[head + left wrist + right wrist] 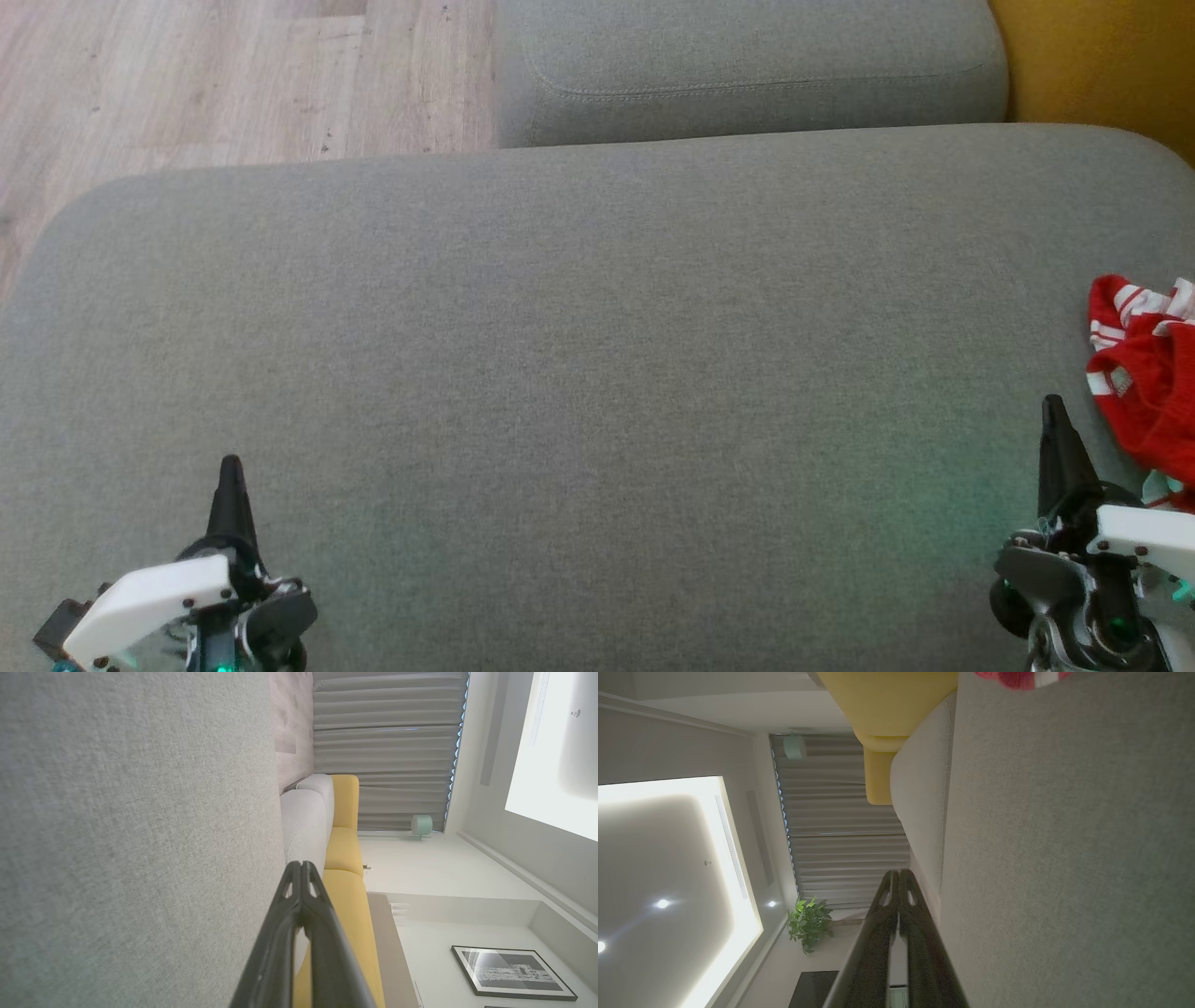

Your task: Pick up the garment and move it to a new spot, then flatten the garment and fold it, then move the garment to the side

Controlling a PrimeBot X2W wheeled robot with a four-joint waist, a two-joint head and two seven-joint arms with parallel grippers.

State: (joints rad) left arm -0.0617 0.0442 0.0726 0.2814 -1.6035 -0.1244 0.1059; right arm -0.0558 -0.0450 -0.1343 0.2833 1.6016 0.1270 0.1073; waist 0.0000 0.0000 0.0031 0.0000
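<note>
Grey woven fabric took up most of the head view: a broad seat cushion (597,373) with rounded corners, and a smaller cushion (747,65) in the same cloth butted against its far edge. Pale wooden floor (187,75) showed at the far left, and a slice of yellow sofa (1102,56) at the far right.

Over at the right edge lay the garment (1144,373), a bunched heap of bright red cloth with white stripes, resting on the seat cushion and cut off by the frame. It sat just beside the right gripper (1054,403), on that gripper's outer side. The dark fingertips stood clear of the cloth. Whether the white wrist housing brushed it could not be told.

The right gripper's two fingers were pressed together to a single point, with nothing between them. The right wrist view showed the same closed pair, with a scrap of red and white at its top edge.

The left gripper (230,467) hung low at the near left, well apart from the garment. Its fingers were also tight together and empty above bare cushion. Its wrist view caught grey curtains (387,742) and a framed picture (511,973).
</note>
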